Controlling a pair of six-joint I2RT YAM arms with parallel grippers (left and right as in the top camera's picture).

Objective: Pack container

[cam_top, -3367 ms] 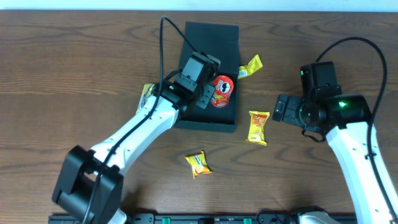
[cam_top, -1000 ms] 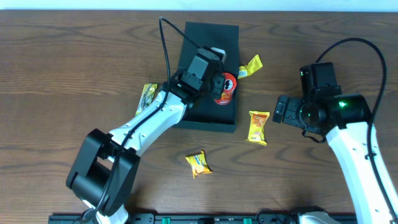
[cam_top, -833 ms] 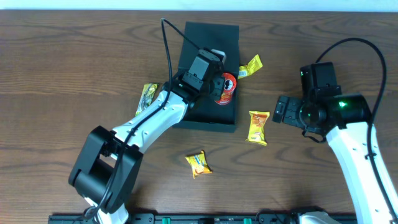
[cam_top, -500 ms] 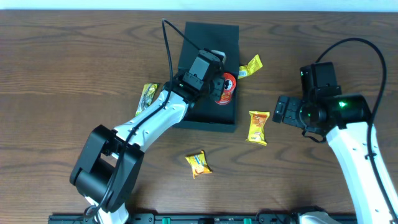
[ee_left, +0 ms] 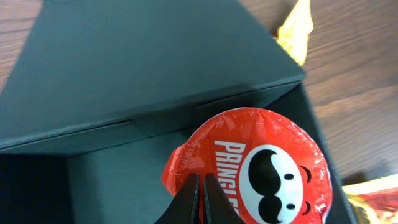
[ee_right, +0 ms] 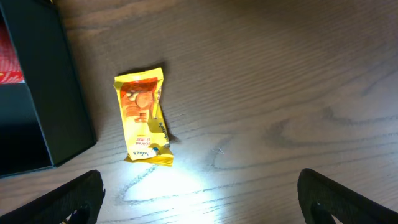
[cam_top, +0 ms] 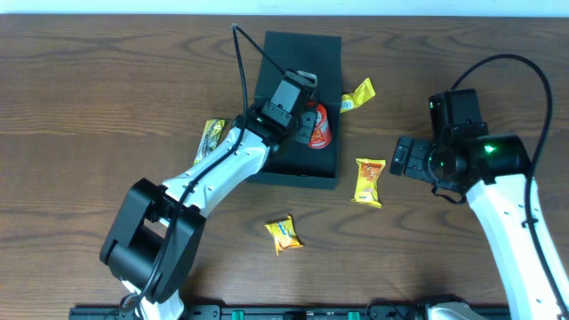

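The container (cam_top: 302,55) is a dark rectangular box lying open in the middle of the table, its lid flap (ee_left: 143,68) folded back. A red can (cam_top: 317,127) stands tilted inside it at the right wall; its foil lid (ee_left: 267,162) carries a moustached face. My left gripper (cam_top: 302,120) reaches into the box, and its fingers (ee_left: 201,186) are shut on the tab at the edge of the can's lid. My right gripper (cam_top: 400,158) hovers open over bare wood to the right of the box, with nothing between its fingers (ee_right: 202,193).
Several yellow snack packets lie on the wood: one (cam_top: 369,181) just left of the right gripper, also seen in the right wrist view (ee_right: 142,115); one (cam_top: 358,94) by the box's right side; one (cam_top: 211,136) under the left arm; one (cam_top: 284,235) near the front.
The left arm has reached further into the box since the earliest frame. In the last half second the red can has tipped and shifted slightly left. The right arm has not moved.
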